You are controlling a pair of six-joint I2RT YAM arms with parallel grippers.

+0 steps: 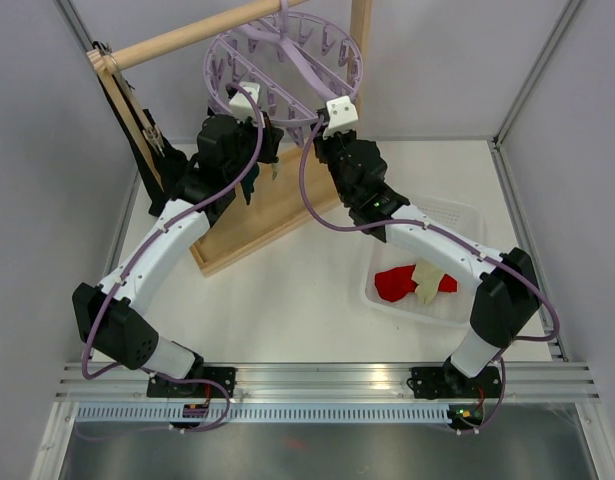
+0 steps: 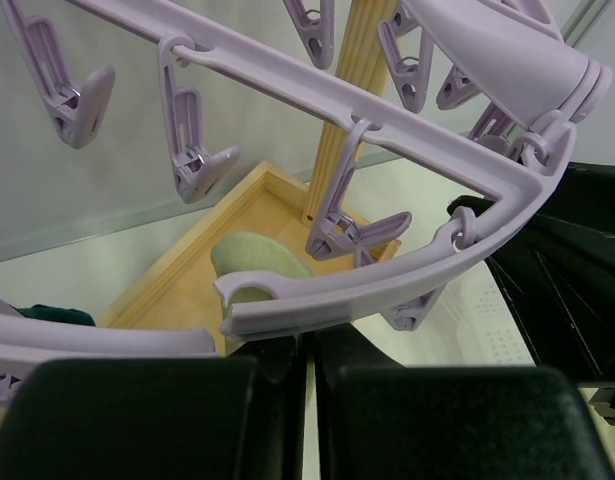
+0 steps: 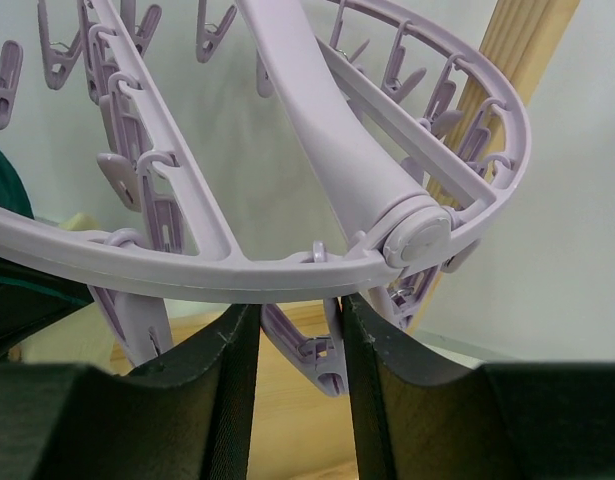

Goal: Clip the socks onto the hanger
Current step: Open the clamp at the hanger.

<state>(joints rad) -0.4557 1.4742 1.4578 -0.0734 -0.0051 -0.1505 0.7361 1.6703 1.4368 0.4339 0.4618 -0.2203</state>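
Observation:
The lavender hanger hangs from the wooden bar at the top centre. My left gripper is under its near left rim. In the left wrist view the gripper is shut on a cream sock, just below the ring. My right gripper is under the near right rim. In the right wrist view it is closed on a dangling clip under the ring. A dark teal sock shows at the left edge. A red sock and a cream sock lie in the basket.
The wooden rack has a bar, a post and a flat base under both grippers. A long black cloth hangs on its left side. A white basket stands at the right. Grey walls close in the table.

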